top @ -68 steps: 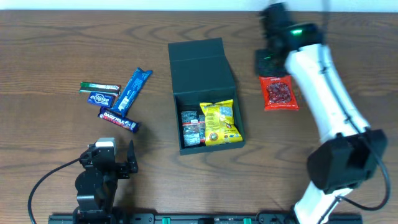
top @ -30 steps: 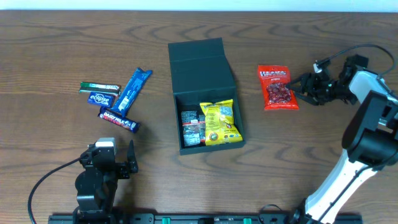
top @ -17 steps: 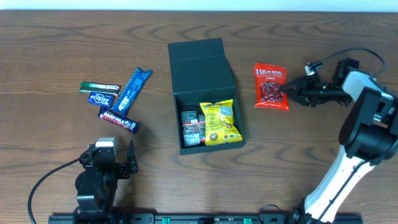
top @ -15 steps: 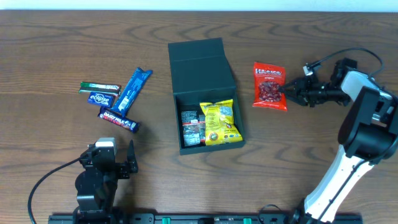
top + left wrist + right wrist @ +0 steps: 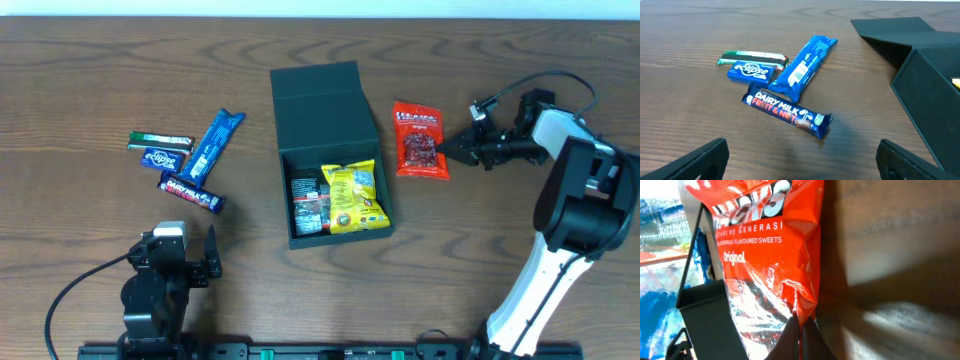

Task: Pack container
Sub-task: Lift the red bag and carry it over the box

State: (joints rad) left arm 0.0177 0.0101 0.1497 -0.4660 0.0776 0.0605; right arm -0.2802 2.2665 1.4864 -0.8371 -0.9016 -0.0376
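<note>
The dark green-grey container (image 5: 330,150) sits open at the table's middle, flap lid laid back; inside lie a yellow snack bag (image 5: 354,195) and a dark packet (image 5: 307,203). My right gripper (image 5: 448,150) is shut on the edge of a red sweets packet (image 5: 419,140), held just right of the container. In the right wrist view the packet (image 5: 767,255) is pinched by the closed fingers (image 5: 800,337). My left gripper (image 5: 185,258) is open and empty near the front left edge; its fingertips (image 5: 695,160) frame bare table. The container also shows in the left wrist view (image 5: 925,85).
Left of the container lie a Dairy Milk bar (image 5: 190,192) (image 5: 787,111), a long blue bar (image 5: 214,145) (image 5: 805,67), a blue Eclipse pack (image 5: 160,158) (image 5: 751,72) and a green stick pack (image 5: 160,140) (image 5: 752,56).
My right arm swung round from above the packet, took hold of the red packet's right edge and slid it left toward the container. The left arm has not moved.
</note>
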